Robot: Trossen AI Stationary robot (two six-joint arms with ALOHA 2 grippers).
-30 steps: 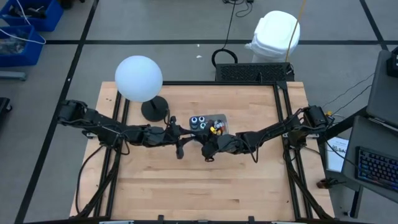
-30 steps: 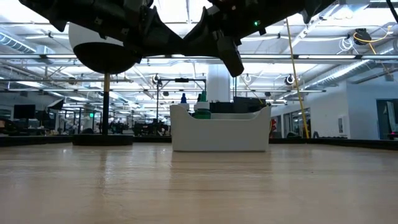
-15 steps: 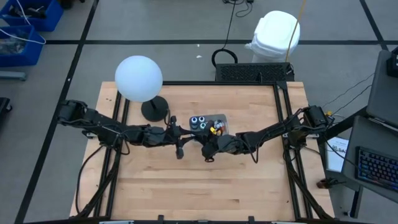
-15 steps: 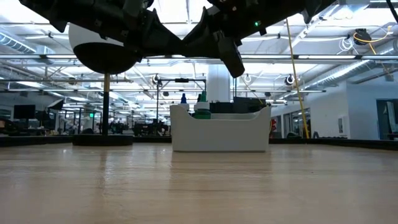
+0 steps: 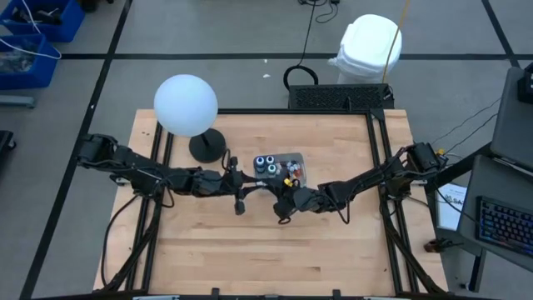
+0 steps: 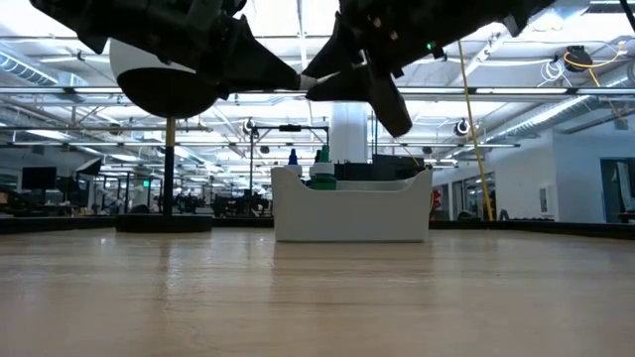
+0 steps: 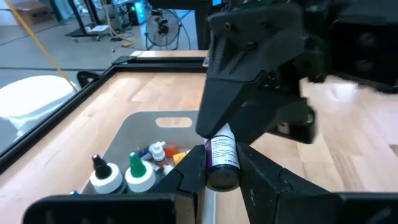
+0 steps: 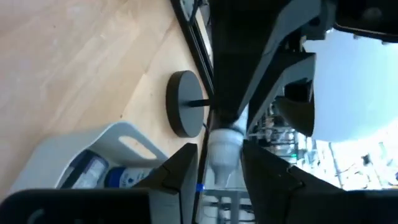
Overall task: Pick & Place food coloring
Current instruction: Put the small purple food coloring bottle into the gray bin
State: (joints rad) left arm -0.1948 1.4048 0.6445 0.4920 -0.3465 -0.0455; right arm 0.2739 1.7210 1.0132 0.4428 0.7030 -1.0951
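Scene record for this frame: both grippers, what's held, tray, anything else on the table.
left gripper: above mid-table, shut on bottle
bottle: purple label, white cap, off the table, cap end toward the right gripper
right gripper: facing the left gripper, fingers open on either side of the cap
tray: on the table behind the grippers, holds more small bottles
lamp: white globe, left rear of the table

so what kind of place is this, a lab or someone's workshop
Probably a large open robotics lab or industrial hall: the low view shows exposed ceiling trusses with strip lights, the wooden table sits in a black metal frame, and a keyboard stands beside it.
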